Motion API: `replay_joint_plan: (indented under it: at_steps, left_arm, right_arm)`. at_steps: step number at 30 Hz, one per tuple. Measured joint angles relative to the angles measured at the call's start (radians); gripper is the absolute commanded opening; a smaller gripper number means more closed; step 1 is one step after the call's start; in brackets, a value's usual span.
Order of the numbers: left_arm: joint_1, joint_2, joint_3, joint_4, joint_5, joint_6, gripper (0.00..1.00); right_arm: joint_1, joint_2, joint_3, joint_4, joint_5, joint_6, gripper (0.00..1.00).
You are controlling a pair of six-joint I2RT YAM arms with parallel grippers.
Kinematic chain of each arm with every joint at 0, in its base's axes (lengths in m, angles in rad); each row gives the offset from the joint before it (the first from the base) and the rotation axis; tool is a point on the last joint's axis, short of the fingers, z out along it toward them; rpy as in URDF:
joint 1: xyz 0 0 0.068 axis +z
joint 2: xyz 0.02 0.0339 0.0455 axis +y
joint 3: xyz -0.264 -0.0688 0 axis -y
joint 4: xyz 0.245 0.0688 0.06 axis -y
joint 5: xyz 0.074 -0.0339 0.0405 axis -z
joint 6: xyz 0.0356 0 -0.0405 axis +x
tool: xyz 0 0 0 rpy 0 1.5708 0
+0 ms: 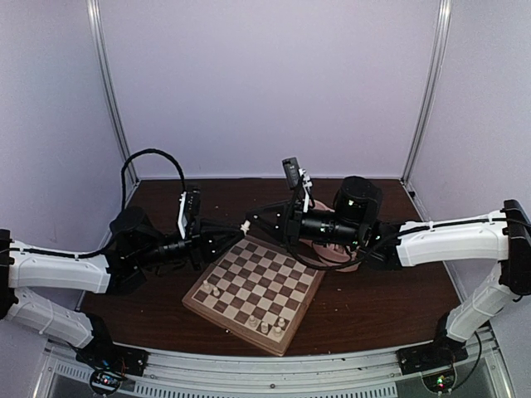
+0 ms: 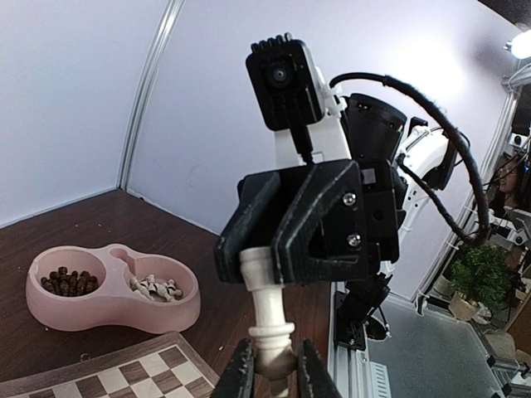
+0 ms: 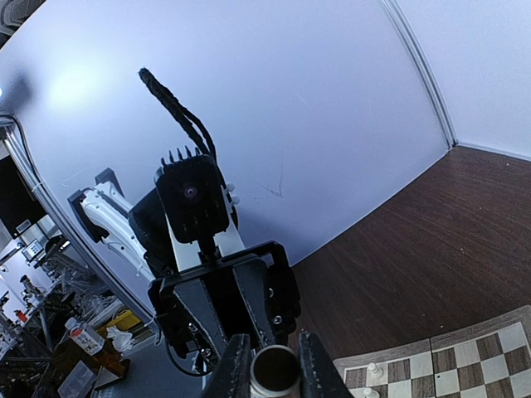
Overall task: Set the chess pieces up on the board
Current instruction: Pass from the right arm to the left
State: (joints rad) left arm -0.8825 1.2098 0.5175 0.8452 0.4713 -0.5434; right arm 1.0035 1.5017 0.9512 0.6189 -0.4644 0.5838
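Left jaws and right jaws squeeze 1 chess piece (image 2: 268,308); its top is hidden. Pink bowl (image 2: 108,312) sits right of the board.

Left wrist view: we lose the cream piece (image 2: 270,308) off the bottom edge, and most of the board (image 2: 124,377) too. From the top, the set pieces (image 1: 264,325) are too tiny to name.

Robotics lab: white-panelled test booth (image 1: 265,83), cluttered benches (image 3: 50,340) beyond.
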Motion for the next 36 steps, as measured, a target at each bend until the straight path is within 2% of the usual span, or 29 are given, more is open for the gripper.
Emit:
replay_joint_plan:
  at_steps: [2,6,10,11,13,14,19,27,32,36]
  left_arm:
    - [0.0,0.0,0.0,-0.001,0.002,0.002,0.0]
    - [0.0,-0.009,0.0,-0.019,0.0,0.011,0.0]
    - [0.0,-0.042,0.001,-0.084,-0.005,0.033,0.0]
    - [0.0,-0.057,0.002,-0.113,-0.009,0.04,0.0]
    - [0.0,-0.082,0.007,-0.168,-0.021,0.056,0.0]
    - [0.0,-0.092,0.014,-0.203,-0.032,0.064,0.0]
    - [0.0,-0.109,0.059,-0.363,-0.099,0.099,0.0]
    - [0.0,-0.101,0.201,-0.742,-0.208,0.095,0.0]
    - [0.0,-0.076,0.361,-1.058,-0.284,0.089,0.0]
    - [0.0,0.003,0.527,-1.279,-0.299,0.09,0.0]
  right_arm:
    - [0.0,0.0,0.0,0.0,0.001,0.0,0.07]
    - [0.0,0.0,0.0,-0.003,0.002,-0.002,0.15]
    - [0.003,0.0,0.0,-0.016,0.013,-0.01,0.46]
    - [0.005,0.0,0.0,-0.021,0.02,-0.02,0.57]
    - [0.006,-0.002,0.0,-0.035,0.029,-0.032,0.69]
    - [0.006,-0.005,0.0,-0.049,0.037,-0.043,0.72]
    - [0.004,-0.058,-0.01,-0.151,0.085,-0.084,0.75]
    - [0.0,-0.296,-0.095,-0.35,0.246,-0.22,0.77]
    - [0.0,-0.395,-0.153,-0.436,0.34,-0.316,0.76]
    - [0.0,-0.399,-0.187,-0.48,0.396,-0.37,0.76]
